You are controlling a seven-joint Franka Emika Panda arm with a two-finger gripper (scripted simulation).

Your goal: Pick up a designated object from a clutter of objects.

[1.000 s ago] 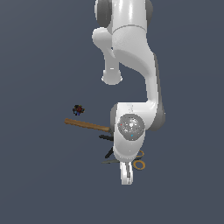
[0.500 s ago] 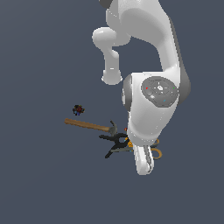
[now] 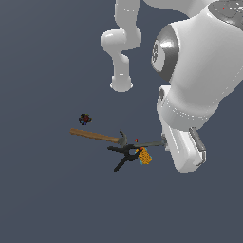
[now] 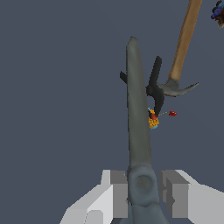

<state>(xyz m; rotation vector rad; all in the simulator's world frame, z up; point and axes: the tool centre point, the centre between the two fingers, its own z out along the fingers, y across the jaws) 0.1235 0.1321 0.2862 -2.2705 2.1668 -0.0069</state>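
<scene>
The scissors sit between my gripper's two fingers, grey blades closed and pointing away from the hand; the ring handles are hidden. The gripper is shut on them near the pivot and holds them off the floor. In the exterior view only the grey blades show, sticking out from the hand toward the exterior view's left, above the clutter. The fingertips are hidden there by the arm.
Below the blades lie the black clamp, the yellow-orange block and the wooden-handled hammer. A tiny dark toy sits apart, further toward the exterior view's left. The arm's base stands behind.
The arm has risen and swung toward the exterior view's right, taking the scissors with it. The scissors have left the floor; the other objects stayed in place.
</scene>
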